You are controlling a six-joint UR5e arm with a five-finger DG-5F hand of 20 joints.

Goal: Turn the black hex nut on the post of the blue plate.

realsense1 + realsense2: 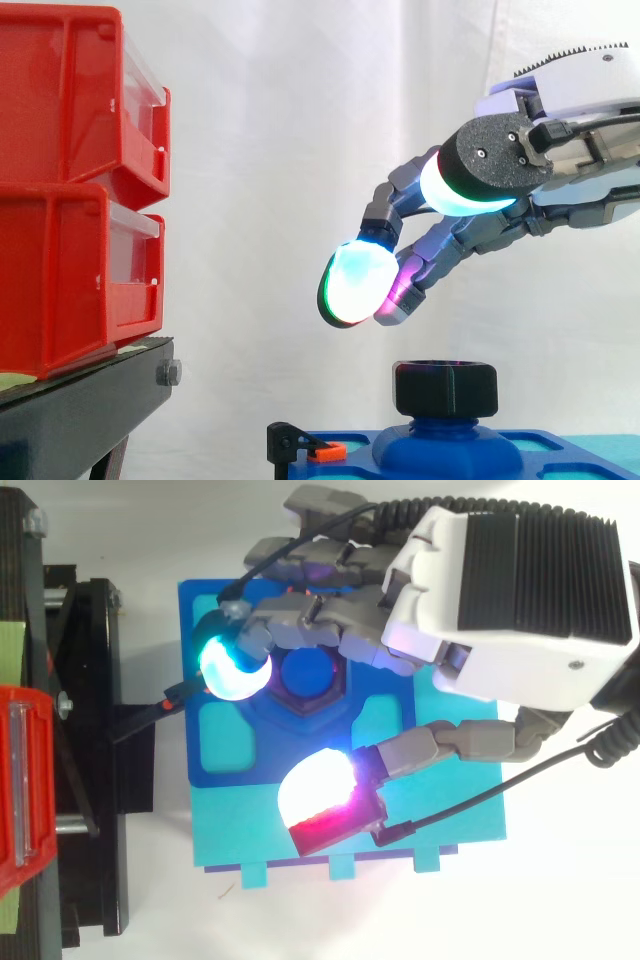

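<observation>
The black hex nut (445, 388) sits on the blue post (305, 675) in the middle of the blue plate (545, 448), near the bottom of the side view. My hand (500, 160) hangs above the nut and a little to its right, clear of it. Its fingers are spread and loosely bent, pointing down and to the left, and hold nothing. In the top view the hand (500, 580) reaches over the plate (215, 745); one glowing fingertip (232, 668) lies left of the post and the thumb's pad (322, 798) lies in front of it.
Two red bins (70, 190) are stacked on a black stand (90, 405) at the left. The plate rests on a teal base (440, 820). A small black clip with an orange tip (322, 451) sticks out at the plate's left edge.
</observation>
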